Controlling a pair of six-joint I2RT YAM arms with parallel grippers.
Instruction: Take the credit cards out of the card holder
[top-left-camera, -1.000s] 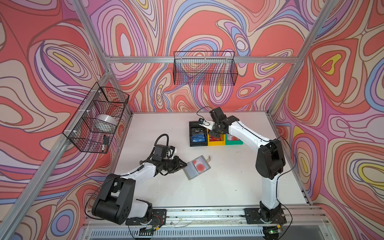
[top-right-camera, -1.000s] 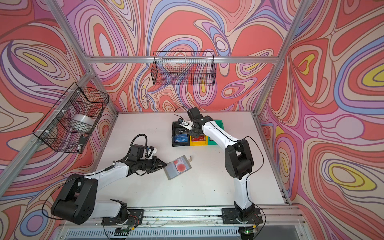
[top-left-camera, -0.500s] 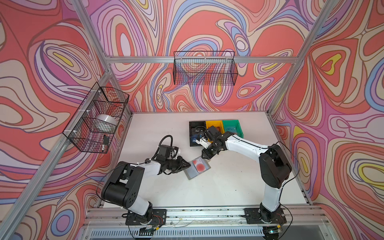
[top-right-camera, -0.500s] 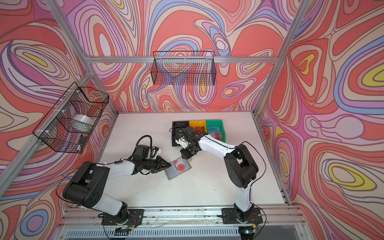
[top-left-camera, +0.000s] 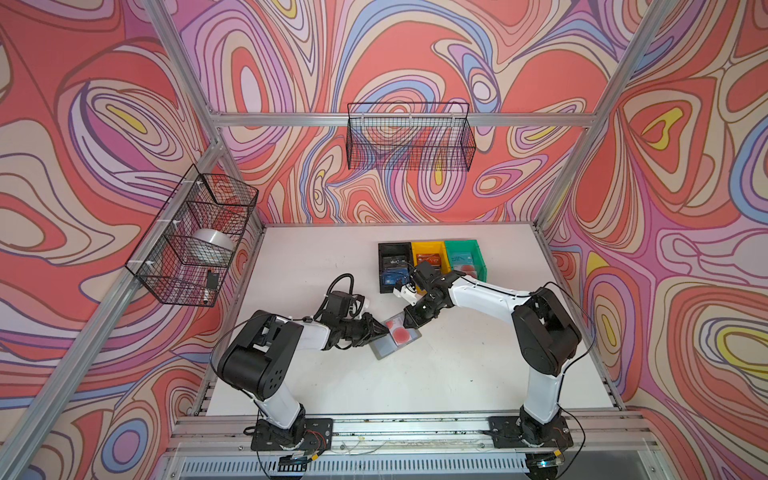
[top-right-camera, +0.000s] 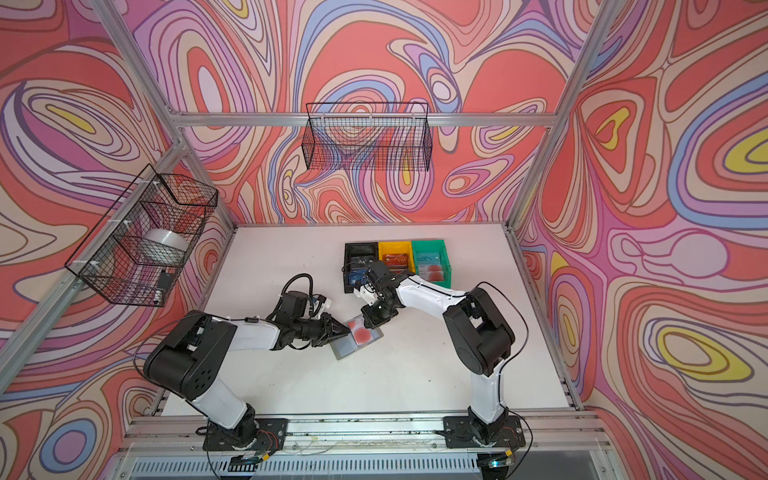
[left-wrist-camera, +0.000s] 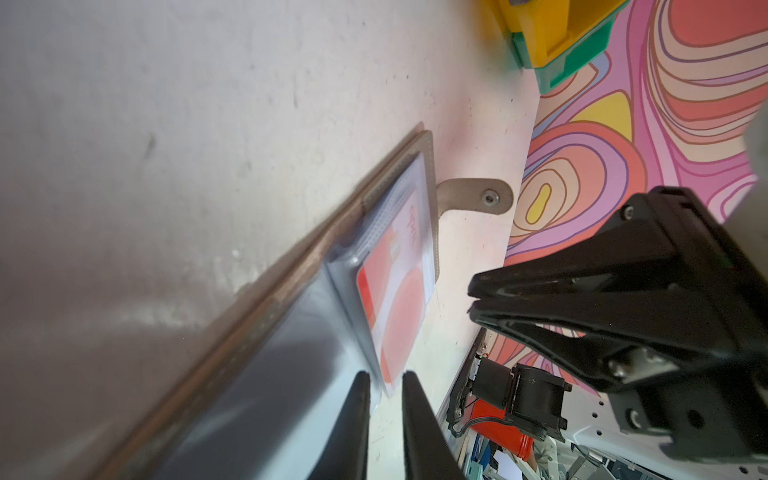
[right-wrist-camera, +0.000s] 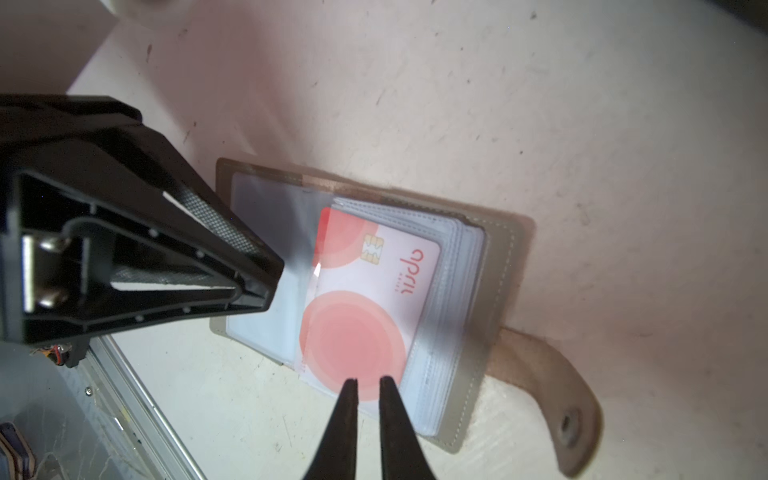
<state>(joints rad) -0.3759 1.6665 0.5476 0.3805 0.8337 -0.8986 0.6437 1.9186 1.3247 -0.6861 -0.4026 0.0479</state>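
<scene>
The grey card holder lies open mid-table, its closing tab flat on the table. A pale credit card with a red disc shows in the top clear sleeve. My left gripper is slightly open at the holder's left side, holding nothing. From the bins' side my right gripper points down at the card. Its tips are nearly together over the red disc, with nothing seen between them.
Black, yellow and green bins stand in a row behind the holder, with cards inside. A wire basket hangs on the back wall. Another, on the left wall, holds a tape roll.
My right arm swung from over the bins down to the card holder, and its jaws closed on the way. The left gripper moved a little right and down over the holder.
</scene>
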